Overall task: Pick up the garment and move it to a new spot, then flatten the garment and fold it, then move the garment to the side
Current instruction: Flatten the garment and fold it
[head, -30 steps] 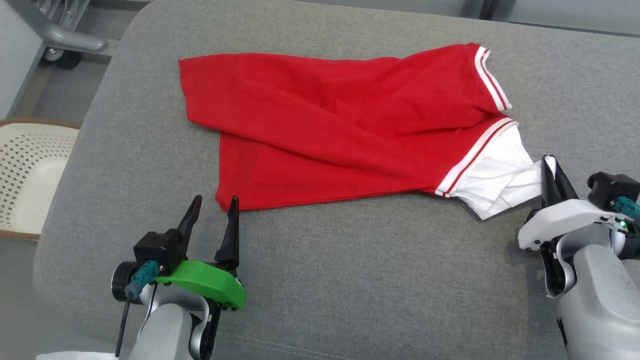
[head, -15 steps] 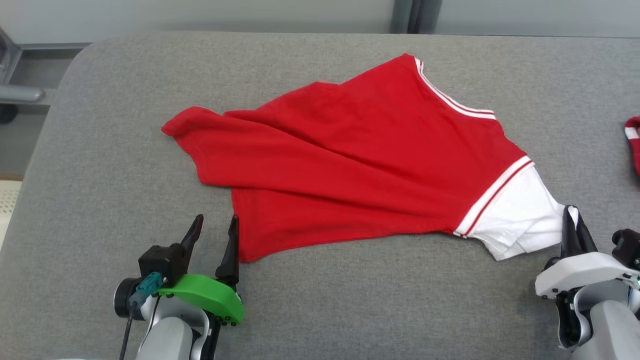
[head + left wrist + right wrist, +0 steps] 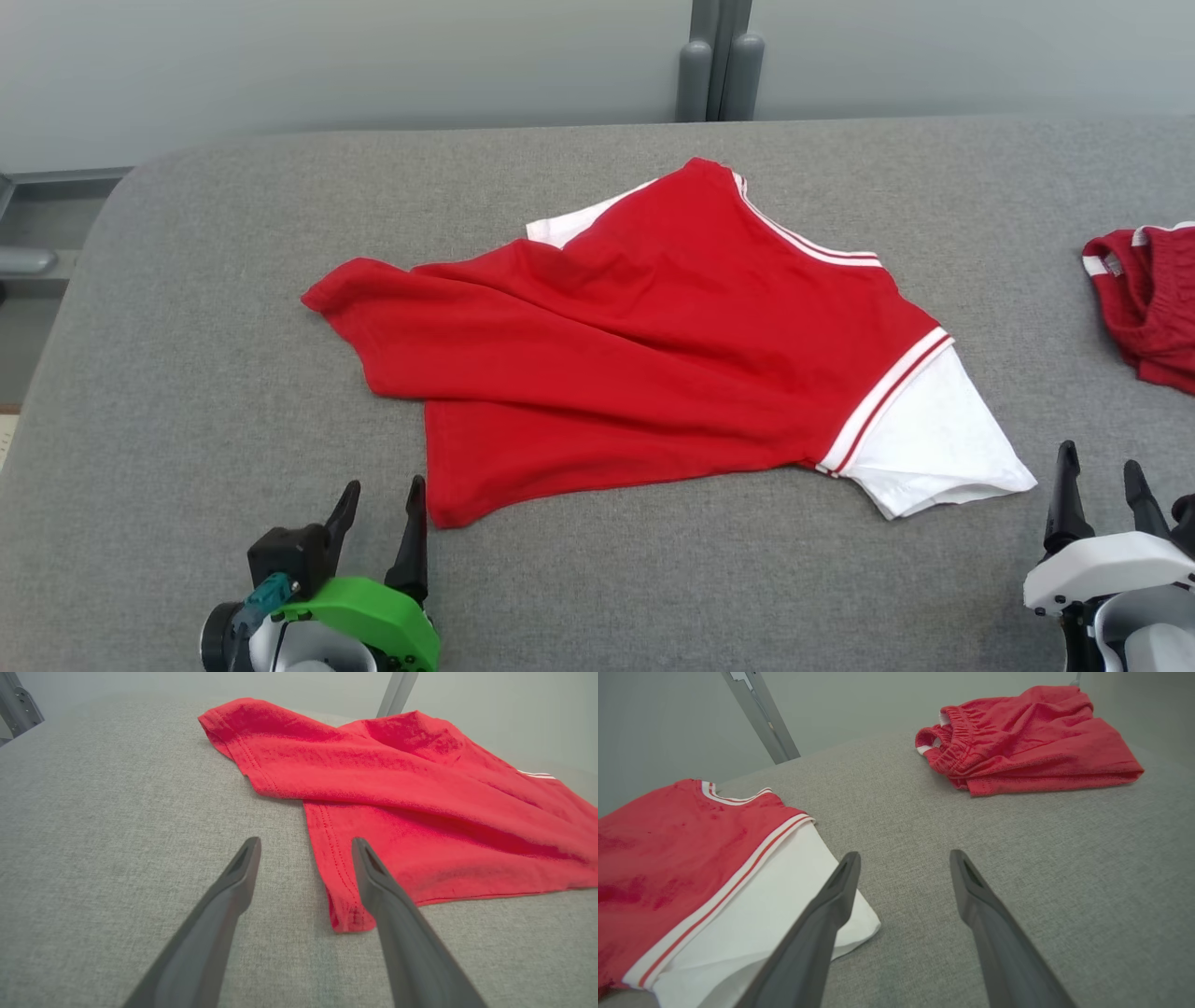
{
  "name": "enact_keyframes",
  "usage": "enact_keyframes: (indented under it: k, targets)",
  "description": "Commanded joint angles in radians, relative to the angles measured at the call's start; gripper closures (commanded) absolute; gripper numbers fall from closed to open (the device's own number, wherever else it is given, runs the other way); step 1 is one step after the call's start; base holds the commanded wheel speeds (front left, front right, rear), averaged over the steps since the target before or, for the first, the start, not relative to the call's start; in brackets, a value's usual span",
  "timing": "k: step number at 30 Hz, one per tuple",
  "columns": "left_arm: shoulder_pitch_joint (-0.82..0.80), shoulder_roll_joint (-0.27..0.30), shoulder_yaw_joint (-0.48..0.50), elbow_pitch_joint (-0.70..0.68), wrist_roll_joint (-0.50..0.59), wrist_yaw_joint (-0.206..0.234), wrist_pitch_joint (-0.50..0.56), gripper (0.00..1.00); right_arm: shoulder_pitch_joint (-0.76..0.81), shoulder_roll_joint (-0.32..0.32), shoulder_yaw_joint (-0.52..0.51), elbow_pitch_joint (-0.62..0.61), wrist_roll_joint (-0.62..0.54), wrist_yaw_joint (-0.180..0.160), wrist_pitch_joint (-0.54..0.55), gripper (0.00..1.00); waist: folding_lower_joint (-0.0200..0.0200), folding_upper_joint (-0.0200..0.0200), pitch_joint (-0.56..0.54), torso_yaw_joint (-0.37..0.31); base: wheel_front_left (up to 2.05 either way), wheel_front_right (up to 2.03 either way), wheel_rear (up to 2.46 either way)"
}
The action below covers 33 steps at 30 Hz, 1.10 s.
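Red garment (image 3: 635, 373), a shirt with white striped trim, lies rumpled and partly doubled over on the grey padded surface (image 3: 187, 373), ahead of both grippers and spanning the space between them. Left gripper (image 3: 383, 495): jaws spread, gripping nothing. Near hem corner of the garment sits just ahead of its right finger, on the outer side. In the left wrist view that corner reaches into the gap beside the right finger, and the stitched hem runs away past the fingertip. The finger crosses the cloth in that view; cannot tell whether they are in contact. Bare grey fabric lies under the left finger. Right gripper (image 3: 1098, 462): jaws spread, gripping nothing, with grey fabric between the fingers. White sleeve (image 3: 934, 448) ends just off the left finger's outer side, with a thin strip of grey between them in the head view. In the right wrist view that finger overlaps the sleeve's hem corner; cannot tell if they touch. The striped cuff band is further left of the finger, with the red body beyond it. Folded red shorts (image 3: 1144, 308) with an elastic waistband lie ahead and right of the right jaws, well apart from the garment. Grey post (image 3: 714, 65) stands past the far edge, well ahead of both jaws.
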Motion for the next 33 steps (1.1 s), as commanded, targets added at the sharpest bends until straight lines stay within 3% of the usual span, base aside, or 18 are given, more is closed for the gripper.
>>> enact_keyframes:
  k: [1, 9, 23, 33]
  targets:
    - [0.027, 0.003, 0.012, 0.005, -0.005, 0.010, 0.000, 0.00, 0.015, 0.003, 0.010, -0.013, -0.012, -0.001, -0.003, 0.00, 0.0001, 0.0000, -0.031, -0.016, 0.00, 0.00, 0.00]
    - [0.083, 0.003, 0.054, 0.019, -0.005, 0.030, 0.000, 0.00, 0.044, 0.011, 0.068, -0.062, -0.014, -0.001, -0.003, 0.00, 0.0001, 0.0000, -0.078, -0.028, 0.00, 0.00, 0.00]
    - [0.060, 0.003, 0.018, 0.062, -0.053, 0.006, 0.000, 0.00, 0.032, 0.015, 0.120, -0.104, -0.003, -0.001, -0.003, 0.00, 0.0001, 0.0000, -0.055, -0.077, 0.00, 0.00, 0.00]
    - [0.125, 0.003, 0.047, -0.034, -0.010, 0.029, 0.000, 0.00, 0.057, 0.015, 0.132, -0.138, -0.005, -0.001, -0.003, 0.00, 0.0001, 0.0000, -0.090, -0.108, 0.00, 0.00, 0.00]
